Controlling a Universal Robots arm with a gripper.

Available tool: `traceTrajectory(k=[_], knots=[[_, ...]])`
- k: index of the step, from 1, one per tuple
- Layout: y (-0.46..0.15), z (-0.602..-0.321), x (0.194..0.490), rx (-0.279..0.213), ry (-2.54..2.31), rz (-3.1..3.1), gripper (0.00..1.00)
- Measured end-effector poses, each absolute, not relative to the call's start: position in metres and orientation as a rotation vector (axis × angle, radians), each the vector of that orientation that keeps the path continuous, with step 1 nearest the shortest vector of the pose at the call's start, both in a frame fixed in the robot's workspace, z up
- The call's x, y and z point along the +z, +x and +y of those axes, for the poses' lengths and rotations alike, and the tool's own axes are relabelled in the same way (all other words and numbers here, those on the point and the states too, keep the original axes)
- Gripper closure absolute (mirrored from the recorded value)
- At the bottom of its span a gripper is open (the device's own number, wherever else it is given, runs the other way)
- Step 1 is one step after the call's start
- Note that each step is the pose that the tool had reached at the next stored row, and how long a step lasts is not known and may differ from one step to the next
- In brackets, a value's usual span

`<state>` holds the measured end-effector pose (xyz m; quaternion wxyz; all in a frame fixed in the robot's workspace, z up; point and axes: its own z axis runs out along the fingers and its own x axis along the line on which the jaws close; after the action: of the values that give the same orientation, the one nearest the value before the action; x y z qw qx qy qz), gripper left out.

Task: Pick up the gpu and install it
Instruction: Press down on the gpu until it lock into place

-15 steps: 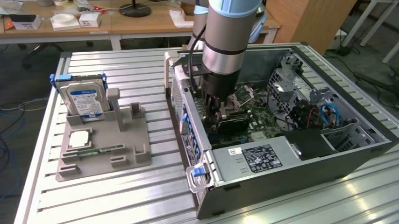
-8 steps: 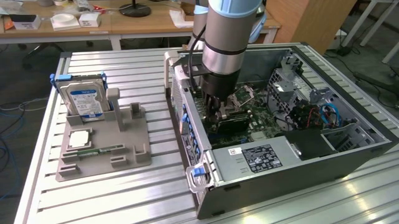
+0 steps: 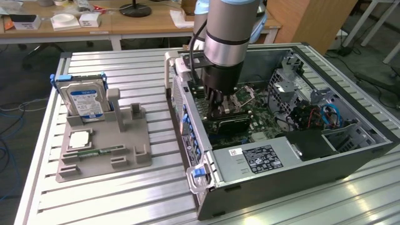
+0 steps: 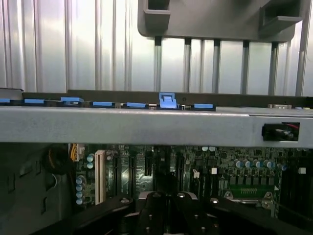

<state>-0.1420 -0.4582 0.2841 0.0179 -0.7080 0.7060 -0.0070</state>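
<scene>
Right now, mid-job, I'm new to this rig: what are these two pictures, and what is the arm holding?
The exterior view looks down from off the arm at a ribbed metal table. The grey column is the robot arm, and the pincer at its end is lowered inside an open computer case. The wrist view comes from a camera on the arm itself: it looks past the pincer at the green motherboard, the case wall and beyond.

Beside the case sits a grey parts holder with a blue-labelled hard drive standing in it and a small memory stick lying flat.

The pincer is shut, its tips at the top edge of the gpu, the black card standing on the motherboard. Whether it actually grips the card, I cannot tell.
</scene>
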Motion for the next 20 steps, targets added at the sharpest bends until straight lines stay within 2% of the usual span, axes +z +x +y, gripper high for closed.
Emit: traceTrajectory(k=[4, 9, 20], knots=[[-0.1422, -0.4582, 0.2850, -0.016, -2.202, 2.196, 0.90], [-0.1418, -0.4581, 0.2853, 0.045, -2.231, 2.226, 0.90], [-0.1360, -0.4561, 0.2913, 0.140, -2.273, 2.269, 0.90]])
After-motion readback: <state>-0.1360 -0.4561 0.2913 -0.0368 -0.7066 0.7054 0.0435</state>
